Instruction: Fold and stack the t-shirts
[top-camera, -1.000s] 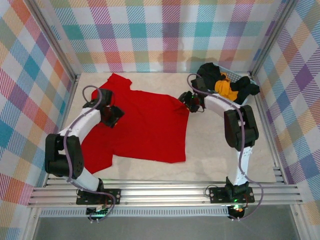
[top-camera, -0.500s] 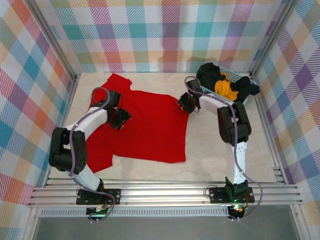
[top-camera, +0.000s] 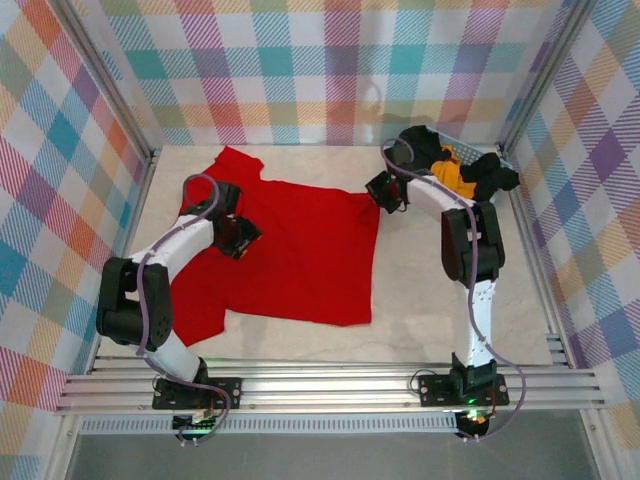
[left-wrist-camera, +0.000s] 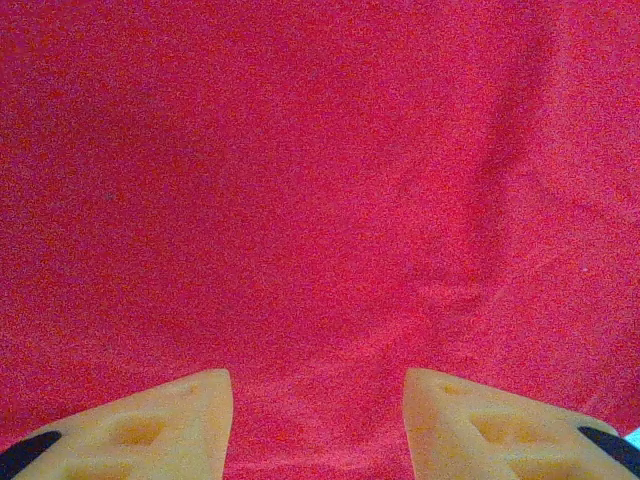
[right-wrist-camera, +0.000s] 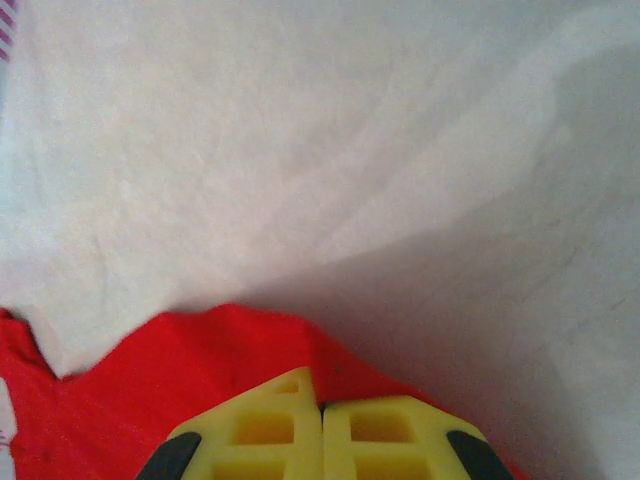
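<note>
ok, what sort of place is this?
Probably a lab robot cell: multicoloured plaid panel walls boxing in a pale table, silver aluminium rail frame at its near edge, bright red cloth t-shirt spread out.

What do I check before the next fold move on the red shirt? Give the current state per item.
1. Right gripper shut on red t-shirt, far right corner: ok, fingers together, cloth rises to them.
2. Depth of that pinch: cannot tell.
3. Left gripper holding cloth: not ok, jaws open over the shirt.
4. Shirt spread flat: ok, faint wrinkles.
5. Bare table right of shirt: ok.
6. black shirts and orange-yellow shirt out of the way: ok, piled far right.
</note>
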